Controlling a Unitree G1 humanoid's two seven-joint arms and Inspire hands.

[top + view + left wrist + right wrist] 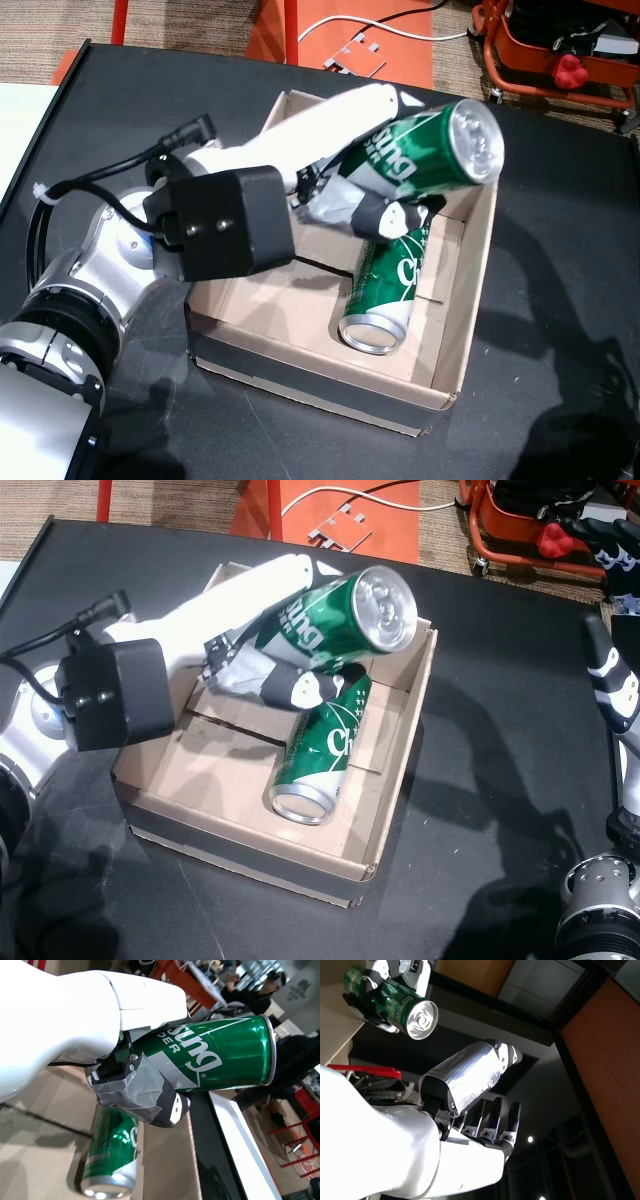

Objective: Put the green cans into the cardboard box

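My left hand [340, 165] [260, 645] [135, 1075] is shut on a green can [430, 150] [340, 615] [225, 1055], held tilted above the open cardboard box [465, 330] [395, 770]. A second green can [385, 290] [318, 748] [110, 1155] lies on its side on the box floor, just under the held one. In a head view my right hand [610, 680] shows at the right edge, well away from the box. In the right wrist view the right hand [470, 1105] is open and holds nothing, and the held can [400, 1002] appears small at the top left.
The box stands on a black table [560, 330] [500, 810]. Beyond the table's far edge are an orange panel [350, 40] with a white cable and an orange cart [560, 50]. A white board [20, 120] lies at the left.
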